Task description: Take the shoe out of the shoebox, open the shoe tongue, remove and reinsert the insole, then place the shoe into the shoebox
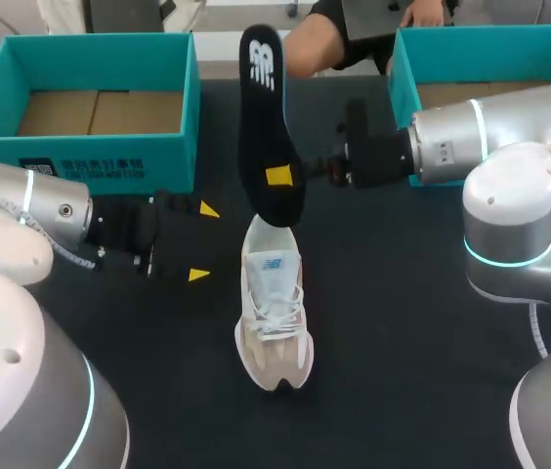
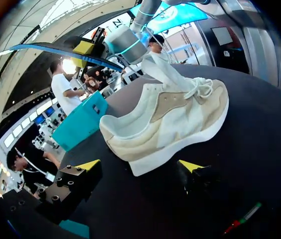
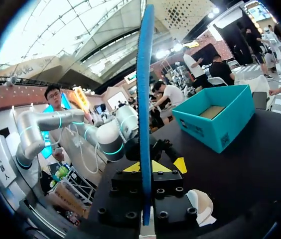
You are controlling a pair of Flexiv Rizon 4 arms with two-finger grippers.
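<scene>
A beige and white shoe point(image 1: 274, 315) lies upright on the black table, toe toward the front edge, its tongue pulled up. Above its heel hangs the black insole point(image 1: 268, 127), standing on end, with my right gripper point(image 1: 285, 177) shut on its lower part. From the right wrist the insole point(image 3: 144, 99) shows edge-on between the fingers of that gripper point(image 3: 144, 168). My left gripper point(image 1: 202, 242) stands open just left of the shoe's heel. In the left wrist view the shoe point(image 2: 170, 119) lies just ahead of the open left gripper point(image 2: 139, 167), untouched.
One teal shoebox point(image 1: 178, 73) stands open at the back left, a second teal shoebox point(image 1: 402, 59) at the back right behind my right arm.
</scene>
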